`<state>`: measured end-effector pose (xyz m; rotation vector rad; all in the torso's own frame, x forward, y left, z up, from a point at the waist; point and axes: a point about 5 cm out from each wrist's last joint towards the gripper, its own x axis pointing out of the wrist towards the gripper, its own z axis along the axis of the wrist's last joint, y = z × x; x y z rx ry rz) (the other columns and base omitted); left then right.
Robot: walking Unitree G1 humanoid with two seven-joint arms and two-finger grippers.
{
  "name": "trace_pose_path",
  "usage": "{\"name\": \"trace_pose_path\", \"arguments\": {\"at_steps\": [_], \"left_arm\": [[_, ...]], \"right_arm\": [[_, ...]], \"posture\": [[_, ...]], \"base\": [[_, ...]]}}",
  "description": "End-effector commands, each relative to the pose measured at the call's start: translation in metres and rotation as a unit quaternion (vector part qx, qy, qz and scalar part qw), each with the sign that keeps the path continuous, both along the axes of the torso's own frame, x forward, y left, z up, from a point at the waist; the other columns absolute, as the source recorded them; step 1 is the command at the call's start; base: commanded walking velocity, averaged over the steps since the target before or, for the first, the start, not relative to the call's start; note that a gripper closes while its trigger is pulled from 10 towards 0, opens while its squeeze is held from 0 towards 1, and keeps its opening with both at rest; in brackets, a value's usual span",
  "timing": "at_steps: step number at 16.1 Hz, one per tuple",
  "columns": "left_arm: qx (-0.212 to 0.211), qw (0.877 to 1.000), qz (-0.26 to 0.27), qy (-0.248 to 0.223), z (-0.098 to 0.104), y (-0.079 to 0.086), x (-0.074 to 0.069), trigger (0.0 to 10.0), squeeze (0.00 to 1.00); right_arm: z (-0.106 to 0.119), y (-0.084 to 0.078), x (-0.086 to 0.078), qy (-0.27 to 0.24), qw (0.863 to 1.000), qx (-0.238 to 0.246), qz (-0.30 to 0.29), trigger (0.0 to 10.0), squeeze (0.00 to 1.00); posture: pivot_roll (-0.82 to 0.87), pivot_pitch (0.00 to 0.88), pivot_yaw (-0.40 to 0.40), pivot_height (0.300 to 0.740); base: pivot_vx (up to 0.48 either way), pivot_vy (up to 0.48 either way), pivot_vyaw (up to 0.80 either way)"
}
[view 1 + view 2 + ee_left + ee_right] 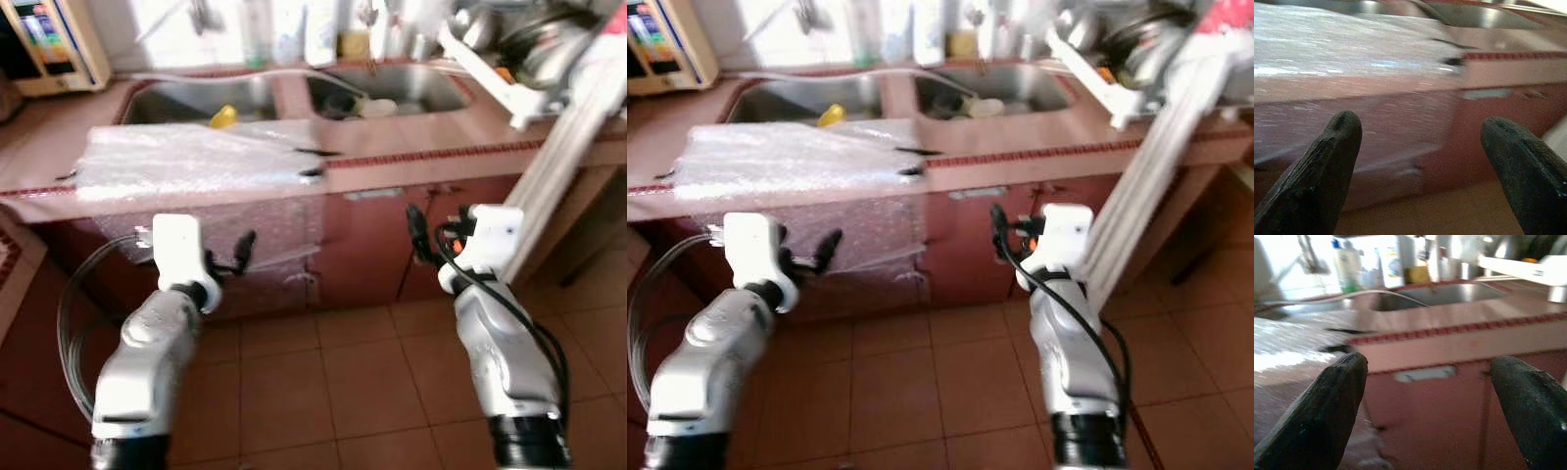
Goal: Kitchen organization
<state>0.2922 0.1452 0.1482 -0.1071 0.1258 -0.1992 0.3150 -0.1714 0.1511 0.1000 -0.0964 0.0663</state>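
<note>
Reddish-brown tiles cover the floor (362, 382) in front of a pink kitchen counter (431, 162) with two steel basins set into it. A sheet of clear bubble wrap (196, 162) is spread across the counter's left part and hangs over the front edge, down the face of the cabinet (367, 250) below. A yellow object (223, 117) is seen at the rim of the left basin (176, 98), and a pale dish (377, 108) lies in the right basin (421, 90). Bottles (257, 34) are lined up behind the sinks, blurred by the bright window. A white dish rack (509, 69) with metal pots stands on the counter's right end, and a white gathered sheet hangs beside it.

Both arms are held out low before the cabinet. The left gripper (1420, 161) is spread wide, nothing between its fingers, and is aimed at the hanging part of the wrap, just short of it. The right gripper (1427, 411) is likewise parted and unloaded, pointed at the cabinet front under the counter edge, apart from it. A small dark item (318, 152) lies on the counter at the wrap's right edge; its nature cannot be told.
</note>
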Motion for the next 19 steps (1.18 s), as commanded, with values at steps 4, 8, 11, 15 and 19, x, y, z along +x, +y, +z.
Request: {"name": "trace_pose_path", "arguments": {"at_steps": [4,8,11,15,19], "left_arm": [[0.005,1.000,0.012,0.002,-0.001,0.006,0.000,10.0,0.00],[0.017,0.999,0.033,0.015,-0.008,0.013,0.005,10.0,0.00],[0.050,0.996,0.044,0.064,-0.040,0.026,0.010,10.0,0.00],[0.080,0.974,0.081,0.196,-0.125,0.054,0.002,10.0,0.00],[0.148,0.937,0.076,0.308,-0.175,0.066,-0.032,10.0,0.00]], "right_arm": [[0.005,0.002,0.001,-0.009,1.000,0.001,-0.001,10.0,0.00],[0.006,0.006,0.004,-0.012,1.000,0.003,0.005,10.0,0.00],[-0.009,0.008,0.010,0.010,1.000,-0.005,0.014,10.0,0.00],[-0.085,0.019,0.015,0.154,0.988,0.019,0.022,10.0,0.00],[-0.133,0.028,-0.004,0.261,0.964,0.038,0.017,10.0,0.00]], "posture": [[-0.01,0.096,0.024,0.740],[-0.01,0.083,0.021,0.740],[-0.01,0.074,0.018,0.740],[0.02,0.041,0.017,0.740],[-0.01,0.023,0.033,0.740]], "base": [[0.000,0.000,0.00],[0.000,0.000,0.00],[0.000,0.000,0.00],[0.000,0.000,0.00],[0.000,0.000,0.00]]}}
